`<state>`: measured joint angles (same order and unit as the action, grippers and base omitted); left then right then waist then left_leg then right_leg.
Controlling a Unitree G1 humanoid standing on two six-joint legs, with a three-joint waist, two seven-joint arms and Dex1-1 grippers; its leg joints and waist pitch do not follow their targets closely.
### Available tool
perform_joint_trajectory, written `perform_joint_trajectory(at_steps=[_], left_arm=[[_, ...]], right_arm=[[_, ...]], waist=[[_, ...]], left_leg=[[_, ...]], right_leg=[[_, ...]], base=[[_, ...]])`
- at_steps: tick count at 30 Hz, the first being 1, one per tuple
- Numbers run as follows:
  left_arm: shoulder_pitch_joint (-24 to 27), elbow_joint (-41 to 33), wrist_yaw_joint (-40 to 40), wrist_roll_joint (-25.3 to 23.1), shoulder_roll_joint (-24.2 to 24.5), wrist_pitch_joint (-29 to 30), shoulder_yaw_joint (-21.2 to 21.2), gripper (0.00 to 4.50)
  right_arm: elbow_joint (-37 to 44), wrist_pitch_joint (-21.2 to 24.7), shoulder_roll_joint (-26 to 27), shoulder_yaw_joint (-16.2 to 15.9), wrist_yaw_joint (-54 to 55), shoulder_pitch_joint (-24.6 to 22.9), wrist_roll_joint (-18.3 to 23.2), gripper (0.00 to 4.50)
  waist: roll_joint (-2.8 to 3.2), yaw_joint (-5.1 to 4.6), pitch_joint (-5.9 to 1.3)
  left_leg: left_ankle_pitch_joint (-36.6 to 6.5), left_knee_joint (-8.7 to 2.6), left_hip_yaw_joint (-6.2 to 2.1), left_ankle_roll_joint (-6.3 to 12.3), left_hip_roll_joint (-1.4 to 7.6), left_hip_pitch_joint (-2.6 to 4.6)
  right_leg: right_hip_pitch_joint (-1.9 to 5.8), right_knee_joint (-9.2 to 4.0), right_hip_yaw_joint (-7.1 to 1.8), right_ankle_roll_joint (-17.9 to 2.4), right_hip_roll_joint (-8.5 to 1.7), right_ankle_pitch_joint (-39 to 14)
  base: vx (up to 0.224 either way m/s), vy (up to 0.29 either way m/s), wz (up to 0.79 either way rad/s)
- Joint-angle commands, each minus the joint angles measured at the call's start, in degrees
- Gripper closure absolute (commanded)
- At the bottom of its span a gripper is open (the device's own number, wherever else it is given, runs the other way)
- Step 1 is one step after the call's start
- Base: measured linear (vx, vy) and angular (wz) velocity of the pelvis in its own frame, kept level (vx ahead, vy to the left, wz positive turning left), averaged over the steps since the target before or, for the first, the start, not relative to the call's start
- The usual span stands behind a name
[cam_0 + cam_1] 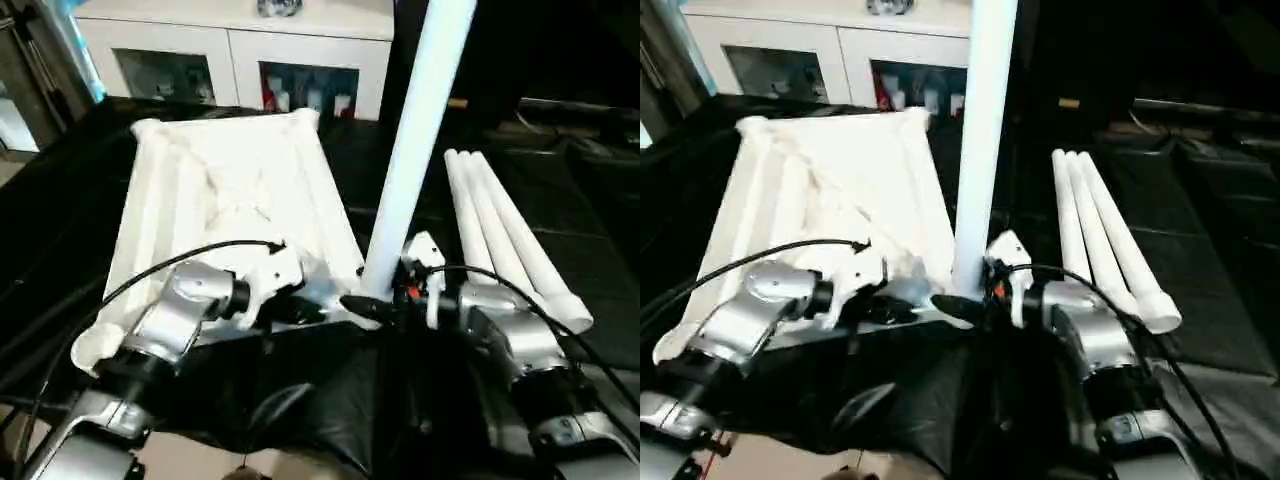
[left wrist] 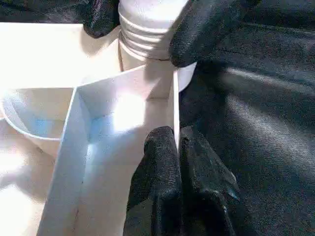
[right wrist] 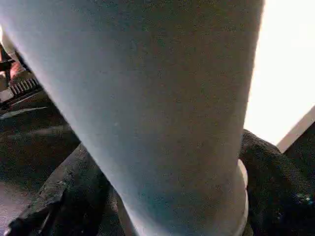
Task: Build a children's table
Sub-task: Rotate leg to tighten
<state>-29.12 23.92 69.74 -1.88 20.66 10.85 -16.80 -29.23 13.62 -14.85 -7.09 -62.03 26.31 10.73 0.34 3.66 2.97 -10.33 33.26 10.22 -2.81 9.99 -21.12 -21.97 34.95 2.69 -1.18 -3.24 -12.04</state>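
Left wrist view: left jaws pinch tabletop [image 2: 123,128] rim; right jaws grip upright leg [image 1: 415,150].

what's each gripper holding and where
Right gripper grips the upright leg near its bottom end; left gripper pinches the tabletop's edge rib.

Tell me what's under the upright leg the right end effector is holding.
The upright leg stands over the tabletop's near corner socket, threaded end at its mouth. The right end effector covers the joint, so seating depth is hidden.
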Motion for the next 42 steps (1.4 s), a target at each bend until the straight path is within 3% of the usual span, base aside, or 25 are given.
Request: perform_joint_trajectory(at_steps=[1,6,8,13,17,19,22,23,27,30,37,42], left_arm=[[-0.1,-2.8,2.2,2.1,-1.6,-0.3,-2.9,4.50],[-0.8,-1.5,-2.5,1.0,-3.4,0.0,-1.7,4.50],[-1.7,0.0,-5.3,0.1,-4.5,0.3,-1.0,4.50],[-6.3,6.6,-16.3,-2.3,-9.1,2.0,1.3,4.50],[-9.4,10.8,-22.9,-3.1,-11.8,2.0,2.5,4.50],[-10.6,12.1,-25.0,-3.3,-13.2,1.8,2.9,4.50],[-11.0,12.9,-25.0,-3.7,-14.0,0.8,2.8,4.50],[-10.8,12.7,-24.4,-3.7,-14.0,0.4,2.6,4.50],[-9.6,11.6,-21.2,-3.0,-13.0,-1.2,1.5,4.50],[-7.7,9.6,-17.4,-2.1,-11.5,-1.9,0.6,4.50],[-4.4,5.5,-10.2,-0.2,-8.6,-2.8,-0.3,4.50],[-2.7,2.9,-6.0,0.8,-6.6,-2.2,-0.8,4.50]], right_arm=[[1.1,1.8,1.1,-3.4,-1.8,-1.3,0.1,1.27],[0.4,2.5,3.5,-2.4,2.0,-1.5,-0.1,1.65],[-1.3,1.9,5.0,-1.7,6.0,-1.1,-1.0,1.71],[-11.4,-1.6,11.0,1.5,25.5,3.0,-5.2,1.73],[-17.1,-1.8,14.7,5.4,37.1,6.2,-4.5,1.74],[-19.1,-2.7,16.6,6.6,41.9,7.8,-4.7,1.74],[-20.4,-5.6,18.0,6.2,41.2,8.8,-5.7,1.74],[-20.1,-5.8,18.2,6.4,39.3,8.7,-4.9,1.19],[-19.4,-5.9,17.7,6.2,34.6,8.6,-3.6,0.85],[-16.5,-7.0,15.4,2.9,29.1,6.7,-4.9,0.53],[-7.3,-4.8,10.0,-1.1,14.7,1.7,-2.5,0.47],[-1.8,-3.8,6.0,-1.7,6.3,-0.9,-0.4,0.47]], waist=[[-0.14,0.02,-3.24],[-0.14,-0.03,-3.21],[-0.47,-0.14,-3.02],[-0.19,-1.02,-2.67],[-0.17,-1.56,-2.65],[-0.08,-1.35,-2.91],[0.01,-1.37,-3.08],[-0.01,-1.34,-3.15],[0.08,-1.29,-3.25],[-0.05,-1.26,-3.21],[-0.20,-1.20,-3.34],[-0.22,-1.13,-3.13]], left_leg=[[-10.7,-3.87,-1.04,2.94,3.70,0.76],[-10.7,-3.90,-1.05,2.80,3.68,0.77],[-12.2,-4.02,-1.07,2.24,3.65,0.90],[-17.8,-4.35,-1.66,-1.49,3.39,1.45],[-18.6,-4.39,-1.70,-1.48,3.25,1.36],[-16.8,-4.22,-1.48,-0.58,3.34,1.17],[-15.2,-4.18,-1.32,0.02,3.27,0.93],[-14.2,-4.13,-1.36,0.42,3.28,0.74],[-12.6,-4.11,-1.32,1.81,3.36,0.56],[-12.7,-4.07,-1.26,2.24,3.53,0.62],[-9.8,-3.83,-1.14,4.47,3.53,0.47],[-11.3,-3.93,-1.08,4.06,3.64,0.59]], right_leg=[[2.21,-4.20,-2.82,-13.9,-5.30,-8.0],[2.14,-4.19,-2.82,-13.8,-5.29,-8.0],[2.01,-4.57,-2.88,-13.4,-5.38,-11.0],[1.31,-5.49,-2.88,-10.5,-5.63,-22.7],[1.06,-5.71,-2.99,-9.6,-5.52,-23.1],[1.22,-5.64,-3.15,-10.1,-5.60,-19.6],[1.48,-5.27,-3.02,-11.0,-5.46,-15.4],[1.77,-5.03,-3.02,-11.4,-5.51,-13.8],[2.08,-4.56,-2.89,-12.6,-5.35,-9.1],[2.18,-4.52,-2.88,-13.3,-5.50,-8.8],[2.53,-4.15,-2.89,-13.9,-5.35,-4.9],[2.45,-4.48,-2.88,-14.1,-5.37,-7.8]], base=[[0.000,0.000,0.00],[0.000,0.000,0.00],[0.000,0.000,0.00],[0.000,0.000,0.00],[0.000,0.000,0.00],[0.000,0.000,0.00],[0.000,0.000,0.00],[0.000,0.000,0.00],[0.000,0.000,0.00],[0.000,0.000,0.00],[0.000,0.000,0.00],[0.000,0.000,0.00]])
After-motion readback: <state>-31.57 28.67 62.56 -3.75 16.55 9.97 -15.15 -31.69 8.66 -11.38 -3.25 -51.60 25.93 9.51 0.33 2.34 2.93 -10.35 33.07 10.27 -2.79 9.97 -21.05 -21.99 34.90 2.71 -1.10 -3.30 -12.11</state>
